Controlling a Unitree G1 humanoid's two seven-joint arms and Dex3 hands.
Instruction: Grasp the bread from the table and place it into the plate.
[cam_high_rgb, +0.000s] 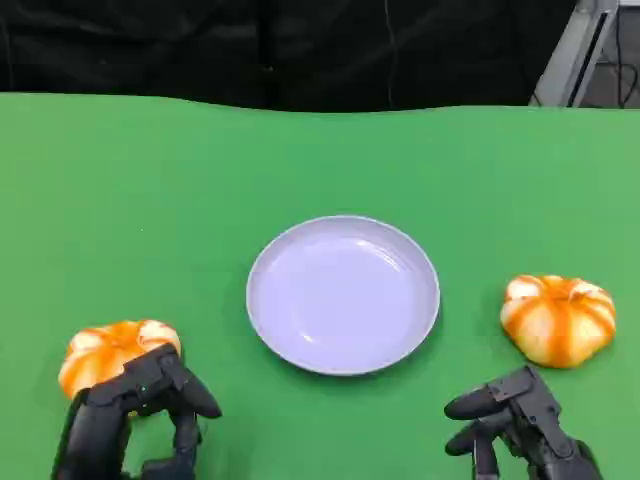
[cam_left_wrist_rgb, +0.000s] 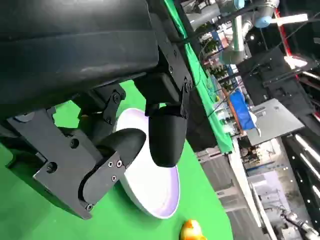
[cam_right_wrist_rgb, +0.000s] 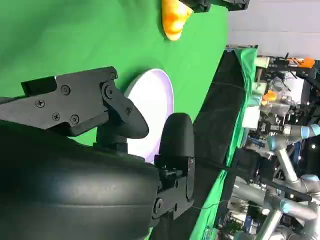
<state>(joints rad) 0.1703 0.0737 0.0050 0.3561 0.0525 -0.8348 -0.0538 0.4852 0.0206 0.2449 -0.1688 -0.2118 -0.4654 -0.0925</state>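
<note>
A white-lilac plate (cam_high_rgb: 343, 295) lies empty mid-table. Two orange-and-white pumpkin-shaped breads flank it: one at the left (cam_high_rgb: 118, 350), one at the right (cam_high_rgb: 558, 318). My left hand (cam_high_rgb: 140, 410) sits just in front of the left bread, its fingers nearly closed and reaching up to the bread's near edge, with nothing held. My right hand (cam_high_rgb: 515, 420) hangs open in front of the right bread, a short gap away. The left wrist view shows the plate (cam_left_wrist_rgb: 155, 197) and the far bread (cam_left_wrist_rgb: 191, 231) beyond my left hand's fingers (cam_left_wrist_rgb: 167, 132). In the right wrist view the plate (cam_right_wrist_rgb: 152, 107) and the other bread (cam_right_wrist_rgb: 175, 17) lie past my right hand's fingers (cam_right_wrist_rgb: 176, 137).
Green cloth covers the table (cam_high_rgb: 180, 200), whose far edge meets a black curtain (cam_high_rgb: 300, 50). A metal frame (cam_high_rgb: 580, 50) stands at the back right. Bare cloth surrounds the plate on all sides.
</note>
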